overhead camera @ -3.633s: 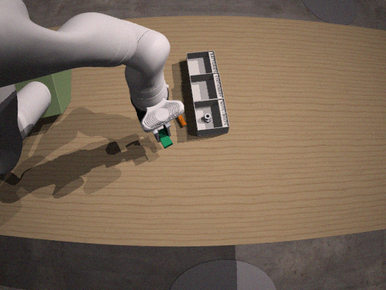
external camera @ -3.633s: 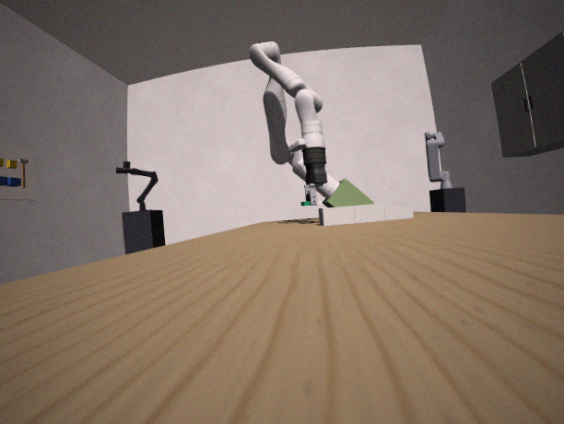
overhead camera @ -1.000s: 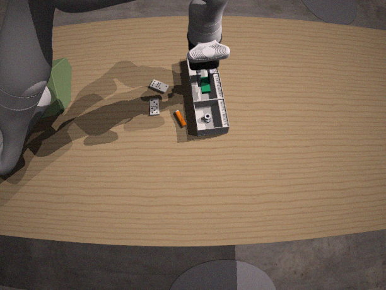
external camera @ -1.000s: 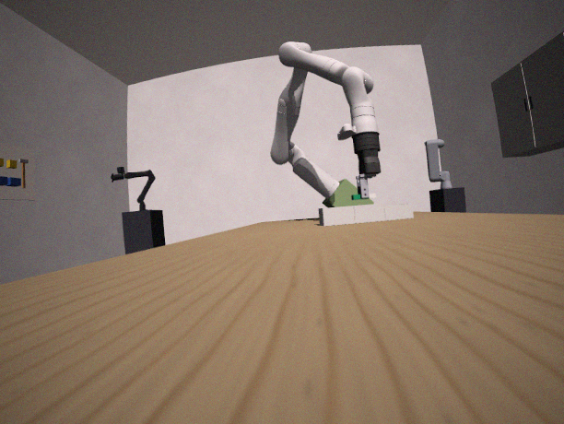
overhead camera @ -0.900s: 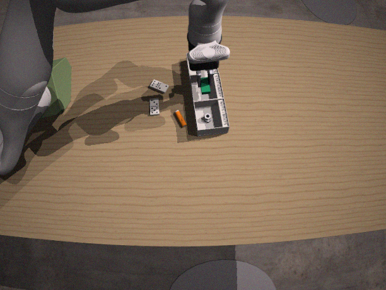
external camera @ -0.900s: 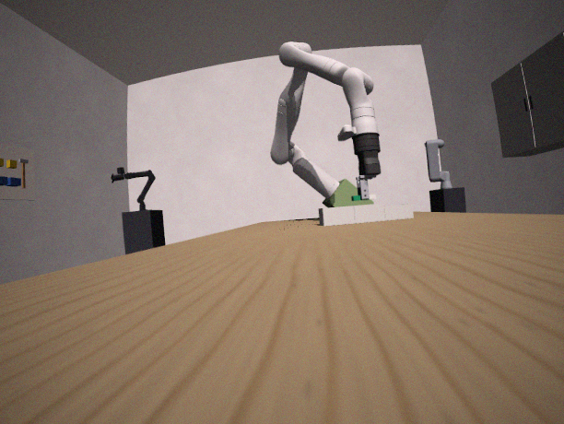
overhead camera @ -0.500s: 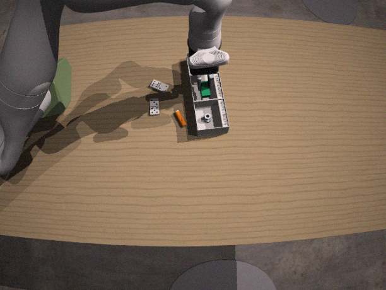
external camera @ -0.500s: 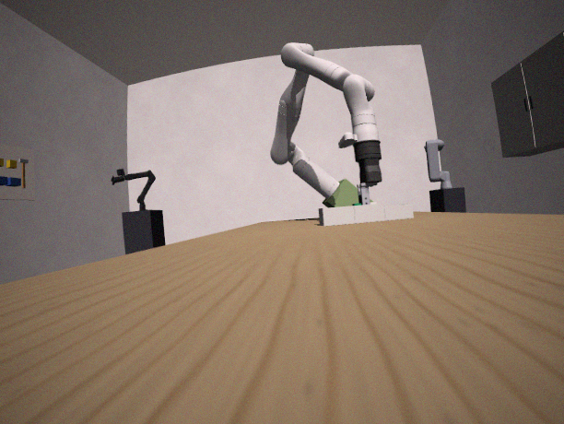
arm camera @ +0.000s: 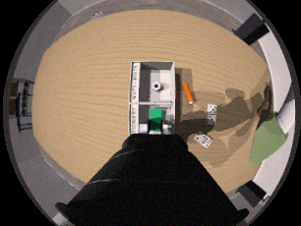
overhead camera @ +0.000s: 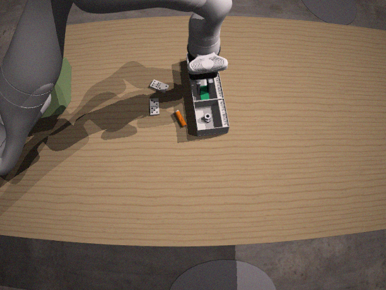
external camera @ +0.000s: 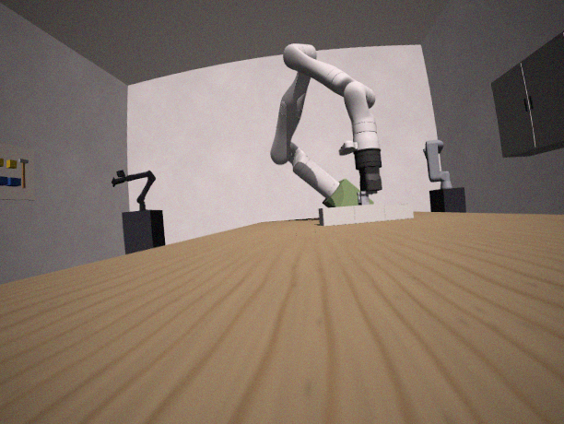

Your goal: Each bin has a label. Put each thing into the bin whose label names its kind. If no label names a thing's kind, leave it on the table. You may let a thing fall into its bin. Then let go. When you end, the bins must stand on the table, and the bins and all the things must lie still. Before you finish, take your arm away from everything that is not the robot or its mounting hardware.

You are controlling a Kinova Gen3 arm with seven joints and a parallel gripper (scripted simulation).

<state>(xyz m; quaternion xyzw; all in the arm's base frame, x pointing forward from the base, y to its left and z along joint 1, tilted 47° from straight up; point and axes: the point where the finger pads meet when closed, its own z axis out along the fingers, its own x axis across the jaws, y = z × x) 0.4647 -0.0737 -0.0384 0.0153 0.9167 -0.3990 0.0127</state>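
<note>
My gripper (overhead camera: 204,89) (arm camera: 155,124) is shut on a green block (overhead camera: 205,94) (arm camera: 155,116) and holds it low inside the STATIONERY bin (overhead camera: 218,86) (arm camera: 133,118). In the exterior view the block and the fingertips are hidden behind the wall of the bin row (external camera: 338,216). A metal nut (overhead camera: 207,117) (arm camera: 156,86) lies in the NUTS+BOLTS bin (overhead camera: 212,132) (arm camera: 136,81). An orange stick (overhead camera: 180,118) (arm camera: 187,92) lies on the table beside the bins. Two dominoes lie near it, one upright to the view (overhead camera: 154,106) (arm camera: 211,113), one slanted (overhead camera: 159,85) (arm camera: 203,140).
The bins stand joined in a row. The far bin and its label are hidden under my wrist. The green base block (overhead camera: 64,86) (external camera: 343,194) (arm camera: 268,140) is at the arm's foot. The bin walls and the divider (overhead camera: 208,100) stand close around the fingers.
</note>
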